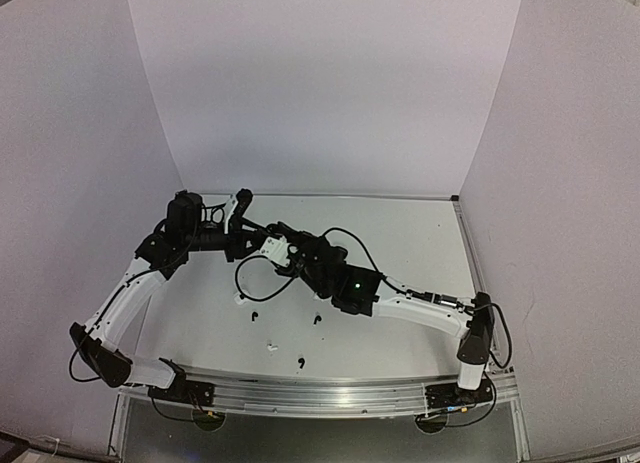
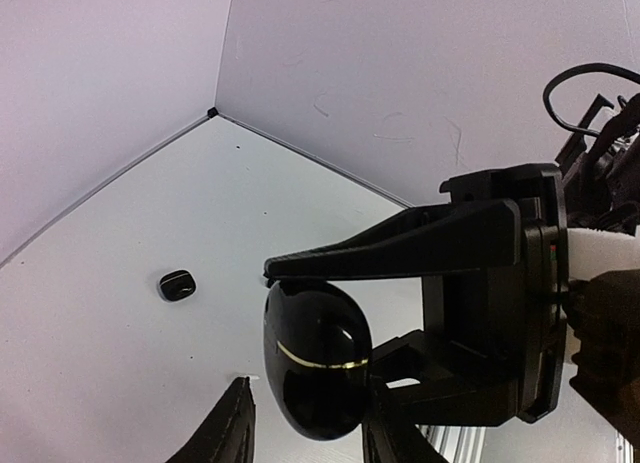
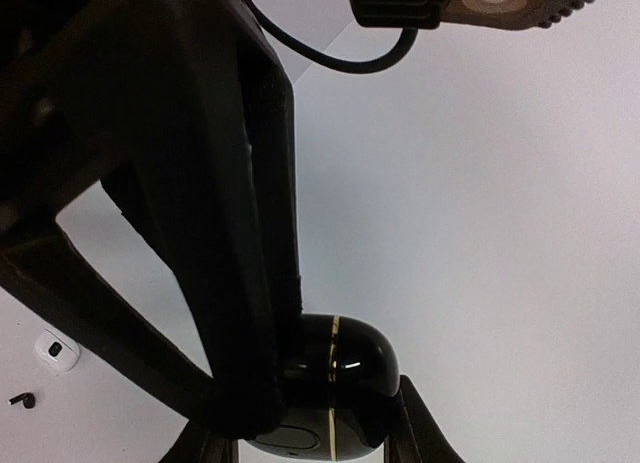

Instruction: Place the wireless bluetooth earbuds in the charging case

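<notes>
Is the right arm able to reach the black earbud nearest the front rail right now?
Probably not yet: the right hand is shut on the black charging case, with the left hand flanking it. The path to the black earbud itself looks free.

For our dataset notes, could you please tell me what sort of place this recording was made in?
Probably a robot lab test cell, not a home: a white table boxed in by plain panels, and a left arm and right arm bolted to a metal rail at its near edge.
</notes>
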{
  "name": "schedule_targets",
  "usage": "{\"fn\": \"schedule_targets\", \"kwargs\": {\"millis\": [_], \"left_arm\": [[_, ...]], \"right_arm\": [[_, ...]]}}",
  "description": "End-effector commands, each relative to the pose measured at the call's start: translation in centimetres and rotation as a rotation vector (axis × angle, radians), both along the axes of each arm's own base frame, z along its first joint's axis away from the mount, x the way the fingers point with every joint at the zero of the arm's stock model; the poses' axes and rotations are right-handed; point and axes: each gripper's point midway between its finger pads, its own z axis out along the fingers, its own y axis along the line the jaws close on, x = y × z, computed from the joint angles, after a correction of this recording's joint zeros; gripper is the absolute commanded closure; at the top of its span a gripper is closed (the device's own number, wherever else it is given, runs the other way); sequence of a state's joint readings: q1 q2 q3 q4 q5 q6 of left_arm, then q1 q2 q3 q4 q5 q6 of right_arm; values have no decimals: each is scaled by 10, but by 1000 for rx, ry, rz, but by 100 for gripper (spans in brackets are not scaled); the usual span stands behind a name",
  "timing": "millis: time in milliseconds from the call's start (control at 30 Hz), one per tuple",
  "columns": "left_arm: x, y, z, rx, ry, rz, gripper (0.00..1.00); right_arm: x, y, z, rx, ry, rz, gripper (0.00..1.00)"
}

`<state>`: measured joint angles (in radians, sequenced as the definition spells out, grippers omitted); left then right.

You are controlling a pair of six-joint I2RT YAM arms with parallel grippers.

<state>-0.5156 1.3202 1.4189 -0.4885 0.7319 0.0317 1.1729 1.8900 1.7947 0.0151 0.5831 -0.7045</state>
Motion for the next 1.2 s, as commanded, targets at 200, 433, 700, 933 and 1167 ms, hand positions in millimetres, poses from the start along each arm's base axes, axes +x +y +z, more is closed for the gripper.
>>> {"fn": "schedule_targets", "kwargs": {"millis": [200,433,700,933,1167], "left_arm": [[1,-3,18,-48,-11,4,86],[-4,-2,11,-30,7,-20,100],[-17,-1,8,-20,-87,-130,100],[-35,0,-3,42,-230,-294,100],[-45,-5,-3,7,-218,-387,100]], "right_arm": [[-7,19,23,68,-41,38,85],[-8,19,23,77,-33,44,80],[-21,-5,28,215,139,133,6],[-48,-34,9,248,562,353,2],[-68,-29,-3,251,797,508,28]]}}
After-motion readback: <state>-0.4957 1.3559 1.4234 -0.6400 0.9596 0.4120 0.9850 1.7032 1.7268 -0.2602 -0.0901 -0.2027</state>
